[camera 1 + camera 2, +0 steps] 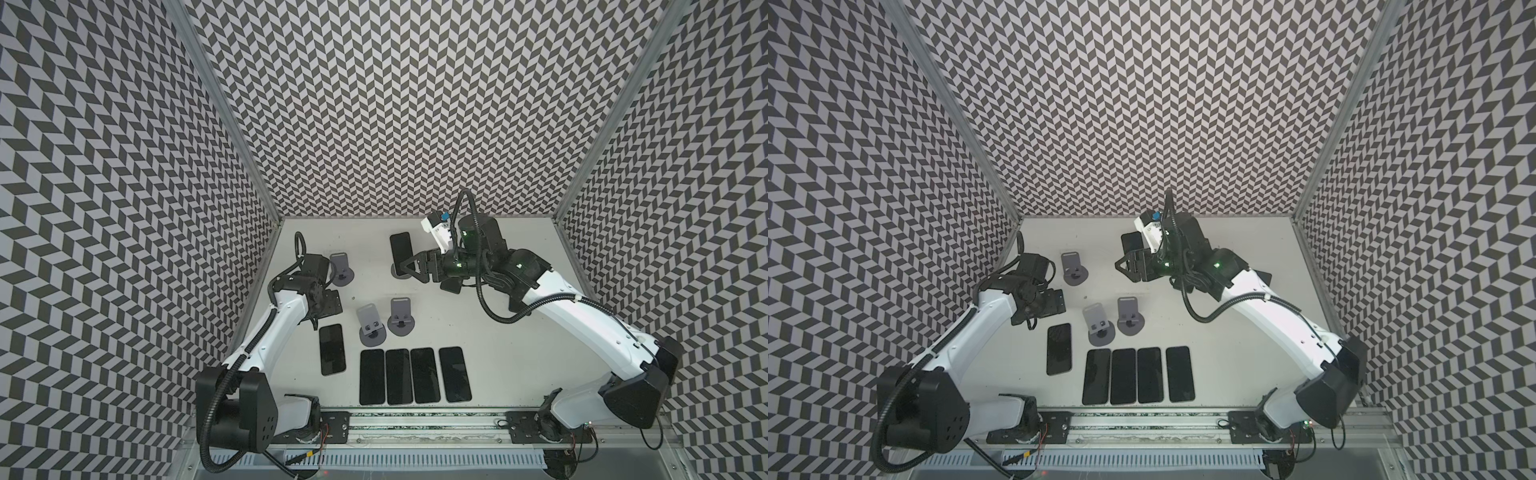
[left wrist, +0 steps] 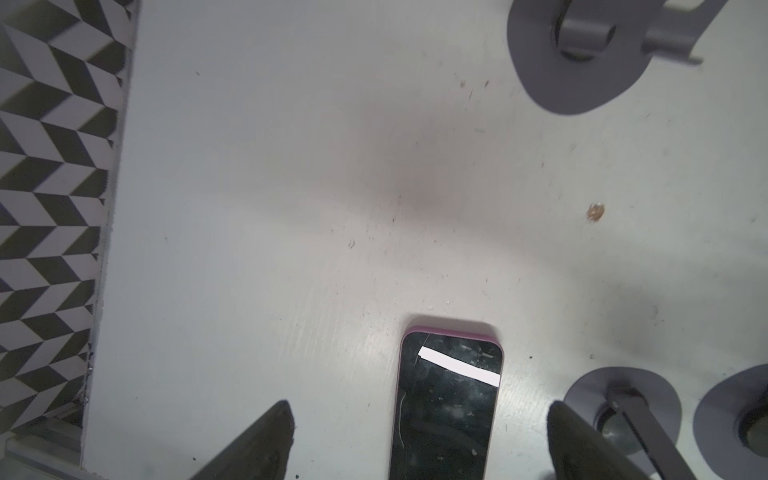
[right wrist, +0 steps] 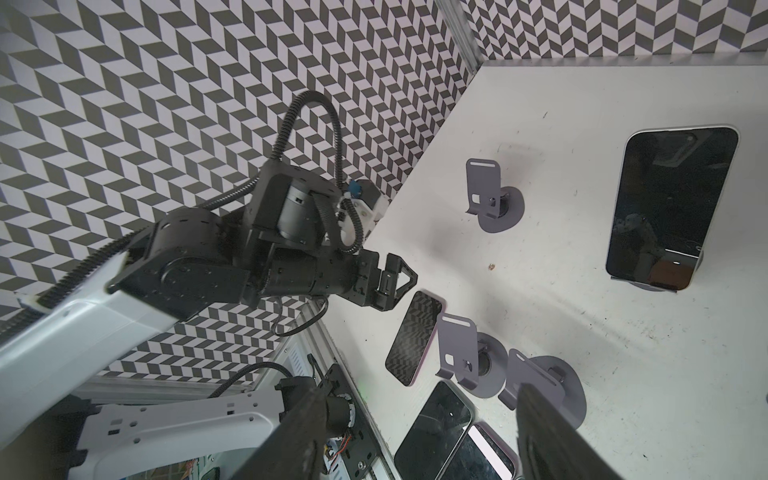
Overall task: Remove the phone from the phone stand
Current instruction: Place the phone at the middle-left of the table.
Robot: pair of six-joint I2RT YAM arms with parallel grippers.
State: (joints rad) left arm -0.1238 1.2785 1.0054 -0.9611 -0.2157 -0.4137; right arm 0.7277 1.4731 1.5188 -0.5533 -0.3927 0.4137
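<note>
In both top views the black-screened phone (image 1: 400,248) leans in its grey round-footed plastic stand (image 3: 638,286) at the upper middle. Our right gripper (image 1: 405,269) sits close by the stand's foot, jaws parted and empty. Our left gripper (image 2: 419,407) is spread wide over a pink-edged phone (image 2: 449,399) lying flat on the white table (image 2: 291,187).
</note>
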